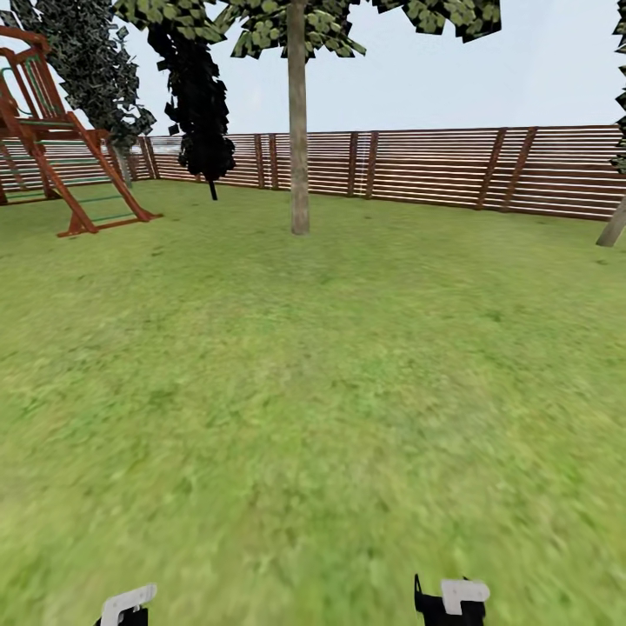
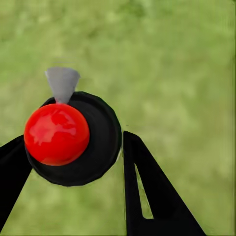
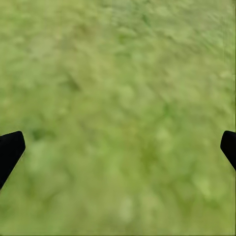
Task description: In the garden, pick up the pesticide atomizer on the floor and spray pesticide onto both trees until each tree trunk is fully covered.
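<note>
One pesticide atomizer [image 2: 73, 140] clamped between left pincer [image 2: 73, 157] fingers.

One atomizer [image 2: 73, 140], two grey tree trunks [image 1: 299, 122] [image 1: 612, 226], one black cone tree [image 1: 198, 96], one wooden play frame [image 1: 52, 130]

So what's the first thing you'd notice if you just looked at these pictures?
Probably the shiny red ball on top of the round black pesticide atomizer, held between the black fingers of the left gripper above the grass. Next, the tall tree with a straight grey-brown trunk standing mid-lawn, ahead of the robot. At far left is a reddish-brown wooden climbing frame by the slatted wooden fence.
</note>
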